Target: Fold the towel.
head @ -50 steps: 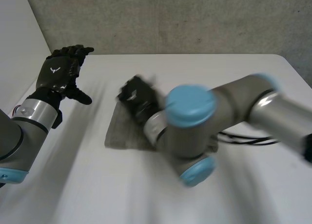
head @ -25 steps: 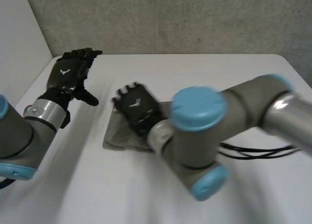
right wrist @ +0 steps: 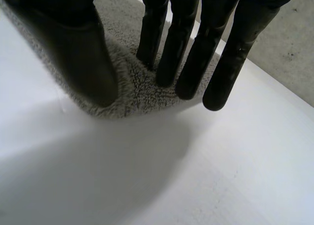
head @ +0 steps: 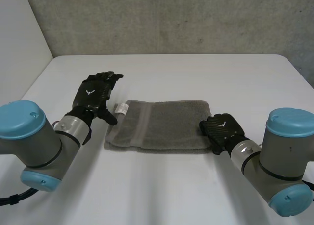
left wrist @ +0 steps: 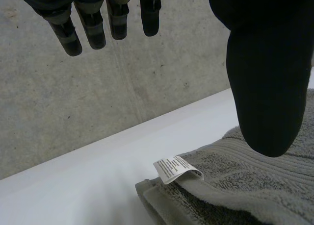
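The towel (head: 167, 124) lies flat in the middle of the white table (head: 162, 190), its long sides running across between the two arms. It is grey terry, already doubled over: along the near edge and at the label end one layer sits on another. A smoother woven band (head: 143, 124) crosses it near the end by the left arm, and a small white label (head: 120, 109) sticks out from that end's far corner.

The left hand (head: 94, 93) hovers just beside that end, palm down, fingers straight and spread towards the concrete wall (head: 171, 19). Its thumb reaches towards the towel's short edge, close to the label. In the left wrist view the left hand (left wrist: 260, 78) is wide open and holds nothing. Beneath it the towel (left wrist: 250, 186) shows its ribbed band and looped pile, the label (left wrist: 176, 168) (printed with small text, too fine to read) curling up from the seam, and a lower layer poking out at the corner.

The right hand (head: 222, 129) is at the opposite end, at the near corner. In the right wrist view the right hand (right wrist: 181, 43) has straight fingers set apart from the thumb, relaxed rather than gripping. The towel (right wrist: 137, 92) shows its rounded, fluffy corner under the fingertips. Whether the tips rest on the pile or hang just over it cannot be told.
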Controlling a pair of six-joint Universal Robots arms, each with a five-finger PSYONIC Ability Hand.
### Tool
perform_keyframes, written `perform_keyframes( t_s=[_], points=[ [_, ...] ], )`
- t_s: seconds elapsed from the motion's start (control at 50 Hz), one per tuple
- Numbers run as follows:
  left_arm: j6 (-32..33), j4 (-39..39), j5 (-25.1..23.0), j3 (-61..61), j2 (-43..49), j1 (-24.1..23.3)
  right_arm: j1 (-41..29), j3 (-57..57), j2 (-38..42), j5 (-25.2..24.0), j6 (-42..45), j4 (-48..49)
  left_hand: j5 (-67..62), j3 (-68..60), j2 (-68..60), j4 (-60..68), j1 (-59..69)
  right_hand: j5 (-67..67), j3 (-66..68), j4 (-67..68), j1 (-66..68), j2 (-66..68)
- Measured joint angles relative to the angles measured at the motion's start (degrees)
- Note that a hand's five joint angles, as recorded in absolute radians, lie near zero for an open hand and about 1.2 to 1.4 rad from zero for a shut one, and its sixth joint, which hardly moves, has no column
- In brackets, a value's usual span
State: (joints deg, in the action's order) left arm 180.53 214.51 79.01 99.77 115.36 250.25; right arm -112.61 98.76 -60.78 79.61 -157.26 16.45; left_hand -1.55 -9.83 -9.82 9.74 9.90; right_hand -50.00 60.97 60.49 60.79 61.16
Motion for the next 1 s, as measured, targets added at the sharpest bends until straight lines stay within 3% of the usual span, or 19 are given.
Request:
perform_keyframes(
  t_s=[0.08, 0.2, 0.32, 0.6, 0.66, 0.68, 0.72, 0.92, 1.0],
  points=[
    [0.0, 0.0, 0.2, 0.6, -0.4, 0.0, 0.5, -0.1, 0.9, 0.1, -1.1, 1.3, 0.0, 0.0, 0.0, 0.0, 0.0, -15.7, 15.3, 15.7, 12.0, 15.1],
    [0.0, 0.2, 1.1, 1.5, -1.2, 0.1, 1.8, -0.1, 0.4, 0.3, -6.1, 2.5, 0.0, 0.0, 0.0, 0.0, 0.0, -16.3, 15.8, 16.4, 12.7, 15.4],
    [0.0, 0.3, 1.4, 2.0, -1.7, 0.1, 2.6, 0.6, -0.7, 0.0, -9.9, 2.6, 0.0, 0.0, 0.0, 0.0, 0.0, 8.0, -9.1, -8.3, -9.1, -8.9],
    [0.1, 0.5, 1.3, 3.1, -2.3, 0.0, 2.6, 1.4, 0.1, -1.3, -13.7, 3.5, 0.0, 0.0, 0.0, 0.0, 0.0, 8.5, -9.4, -8.7, -9.3, -9.2],
    [0.0, 0.6, 1.2, 3.1, -2.3, 0.0, 2.6, 1.2, 0.7, -1.3, -15.0, 3.8, 0.0, 0.0, 0.0, 0.0, 0.0, 3.9, -4.9, -4.4, -4.7, -5.1],
    [0.0, 0.6, 1.2, 3.2, -2.2, 0.0, 2.6, 1.1, 1.0, -1.3, -15.5, 3.9, 0.0, 0.0, 0.0, 0.0, 0.0, -6.2, 6.1, 5.7, 6.5, 6.2],
    [0.0, 0.6, 1.2, 3.3, -2.2, 0.0, 2.6, 0.9, 1.3, -1.1, -16.0, 3.9, 0.0, 0.0, 0.0, 0.0, 0.0, -15.3, 15.3, 15.7, 14.7, 13.4],
    [0.1, 0.5, 1.3, 4.0, -3.4, 0.0, 4.9, 1.7, -1.8, 0.2, -13.9, 1.7, 0.0, 0.1, 0.1, 0.0, -0.1, -15.6, 16.0, 16.5, 14.7, 13.4],
    [0.1, 0.5, 1.2, 4.5, -5.2, 0.0, 8.6, 5.1, -5.8, 0.3, -7.0, -1.1, 0.0, 0.1, 0.1, 0.0, -0.1, -15.8, 16.0, 16.5, 14.7, 14.0]
  ],
)
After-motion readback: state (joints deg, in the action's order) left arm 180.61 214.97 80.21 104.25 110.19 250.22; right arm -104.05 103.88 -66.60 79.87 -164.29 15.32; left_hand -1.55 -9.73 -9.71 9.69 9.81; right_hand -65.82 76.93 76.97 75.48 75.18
